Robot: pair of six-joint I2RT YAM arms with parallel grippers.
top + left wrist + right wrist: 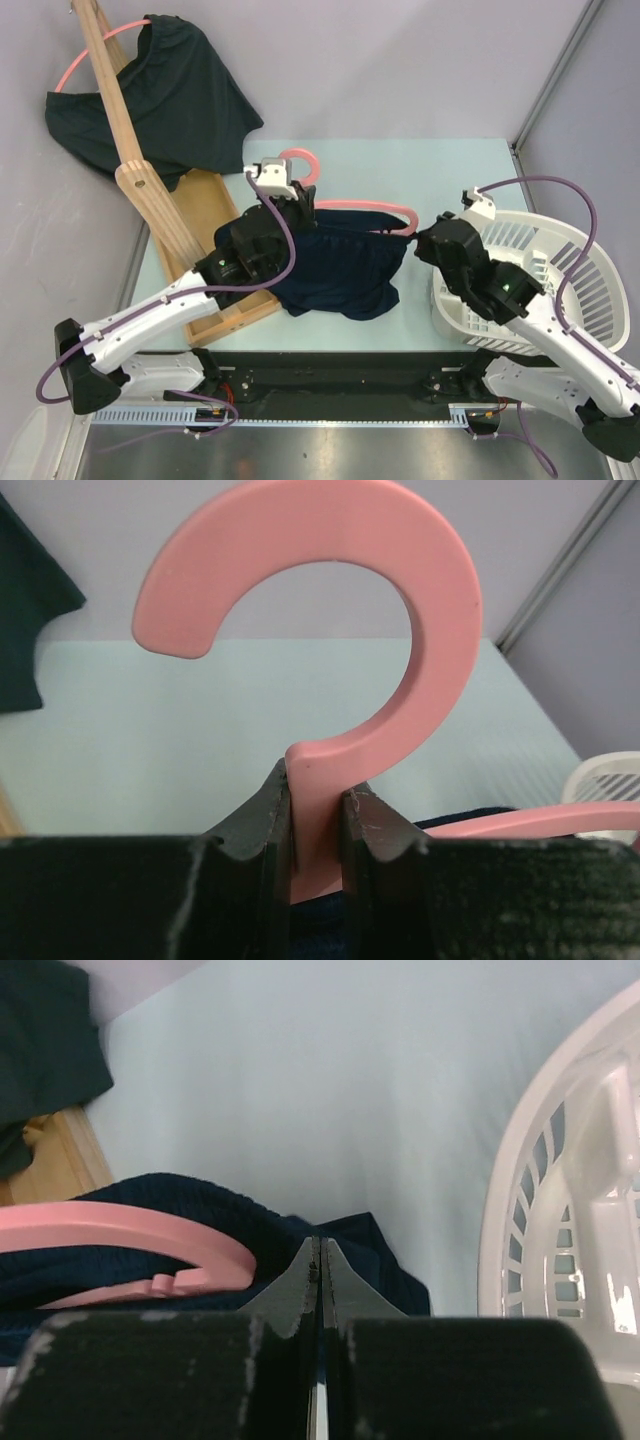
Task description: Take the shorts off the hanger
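I've got the left jaws clamped on the pink hanger (pixel 360 208) by its hook neck and the right jaws pinched shut at its 3 o'clock tip (can't tell if they caught cloth), with the navy shorts (pixel 340 265) strung 9-to-3 along it above the worktop (pixel 450 170).

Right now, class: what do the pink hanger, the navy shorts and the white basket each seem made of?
The pink hanger: likely moulded plastic, smooth and matte, one even colour. The navy shorts: soft cloth, matte; it drapes and creases. The white laundry basket: probably plastic, slightly glossy, with moulded slots.
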